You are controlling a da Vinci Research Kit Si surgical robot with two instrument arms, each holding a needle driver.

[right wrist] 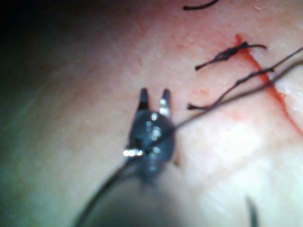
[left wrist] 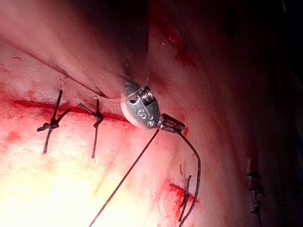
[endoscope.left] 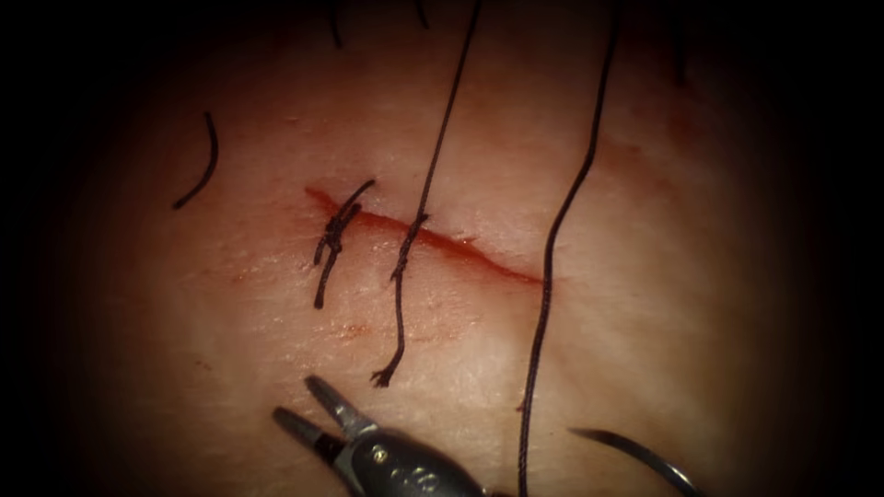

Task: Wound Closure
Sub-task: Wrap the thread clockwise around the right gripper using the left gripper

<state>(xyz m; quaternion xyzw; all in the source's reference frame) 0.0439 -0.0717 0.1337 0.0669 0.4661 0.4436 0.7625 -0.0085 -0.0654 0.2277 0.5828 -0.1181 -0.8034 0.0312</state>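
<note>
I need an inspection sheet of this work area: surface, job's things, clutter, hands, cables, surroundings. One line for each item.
Surface: tissue with the cut, red fluid in it; two stitches cross it.
Job's things: needle lies to the right of the cut, in neither hand, not seen in the tissue; thread passes the cut's right end.
Clutter: cut thread piece on the tissue, left of the cut.
Hands: right hand open, holds nothing; left hand shut on the thread.
Cables: nothing seen.
Surroundings: dark, nothing seen.
</note>
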